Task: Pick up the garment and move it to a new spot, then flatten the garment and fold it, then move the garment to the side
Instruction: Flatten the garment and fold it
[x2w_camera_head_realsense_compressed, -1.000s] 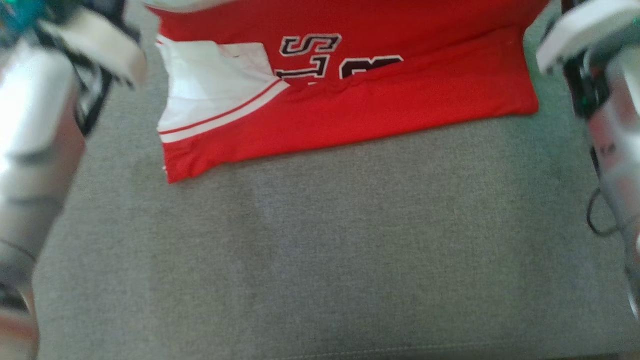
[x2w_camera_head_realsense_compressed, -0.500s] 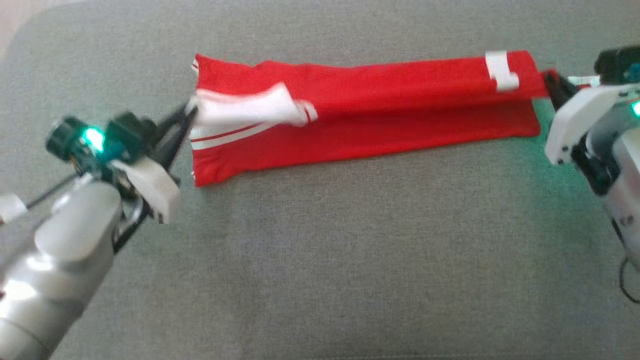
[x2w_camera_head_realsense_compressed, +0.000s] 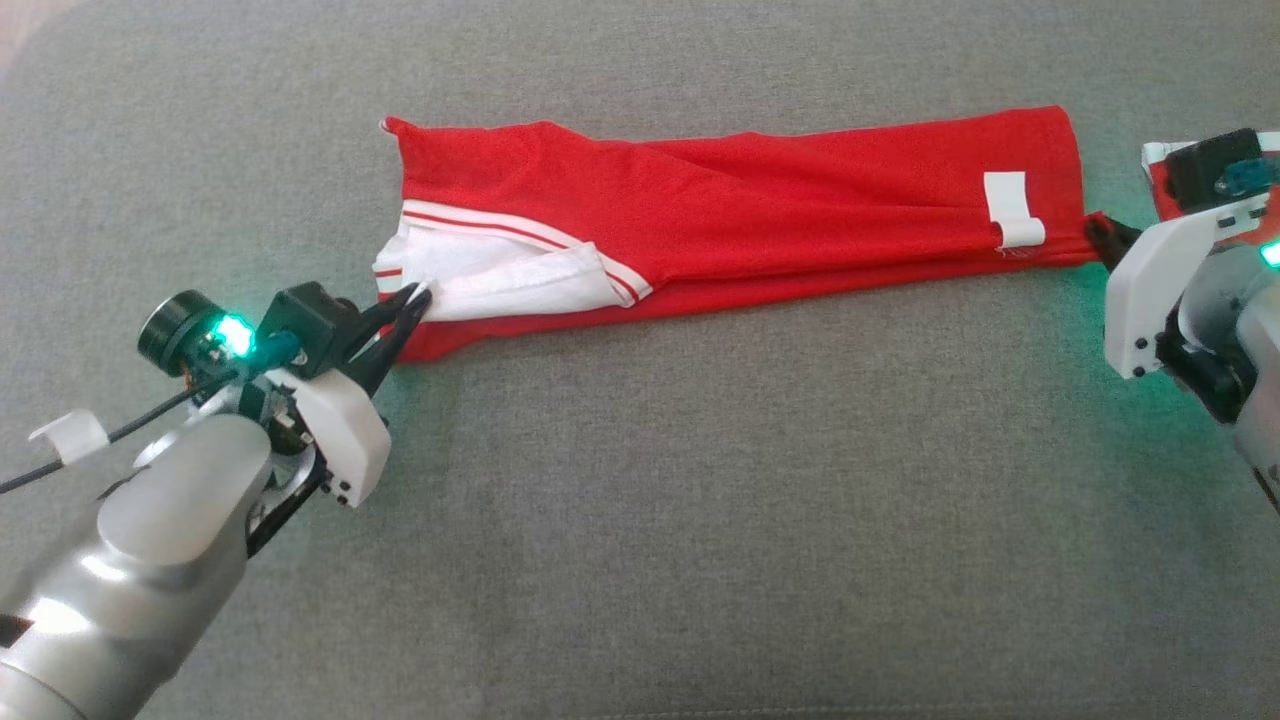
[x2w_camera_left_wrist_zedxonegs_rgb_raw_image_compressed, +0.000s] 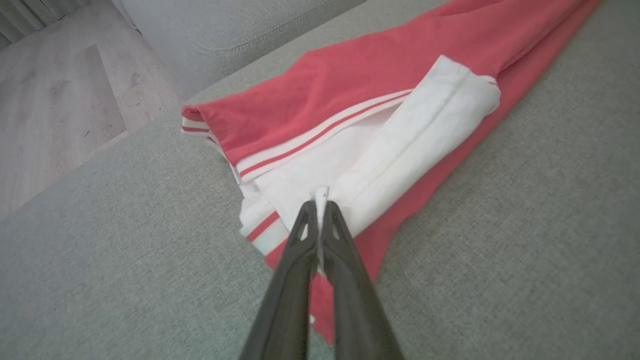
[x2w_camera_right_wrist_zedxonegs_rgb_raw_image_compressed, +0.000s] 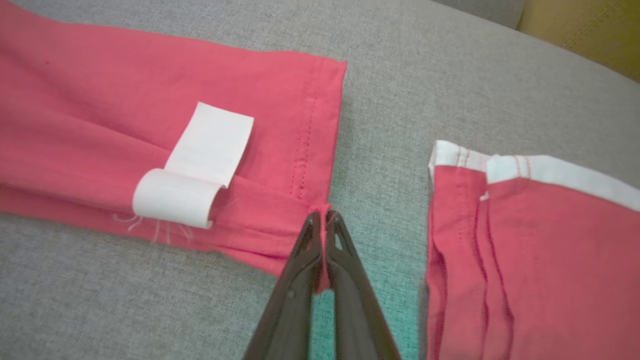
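Folding a red shirt (x2w_camera_head_realsense_compressed: 750, 200) lengthwise on a grey sofa (x2w_camera_head_realsense_compressed: 650, 500).
Head view: left end effector (x2w_camera_head_realsense_compressed: 413, 297) and right end effector (x2w_camera_head_realsense_compressed: 1098, 230) pinch its opposite ends. Left wrist view: closed tips clamp white sleeve cloth (x2w_camera_left_wrist_zedxonegs_rgb_raw_image_compressed: 400, 145), which should be laid level. Right wrist view: tips grip the hem (x2w_camera_right_wrist_zedxonegs_rgb_raw_image_compressed: 307, 140) beside a white label (x2w_camera_right_wrist_zedxonegs_rgb_raw_image_compressed: 195, 165); best to release both ends together, clear of the neighbouring red cloth (x2w_camera_right_wrist_zedxonegs_rgb_raw_image_compressed: 525, 260).

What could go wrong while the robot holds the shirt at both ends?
The right gripper pinches just a tiny corner of the shirt, so it might slip out. The left gripper grips only a white fold, which could bunch up. The other red cloth lies close and might get snagged.
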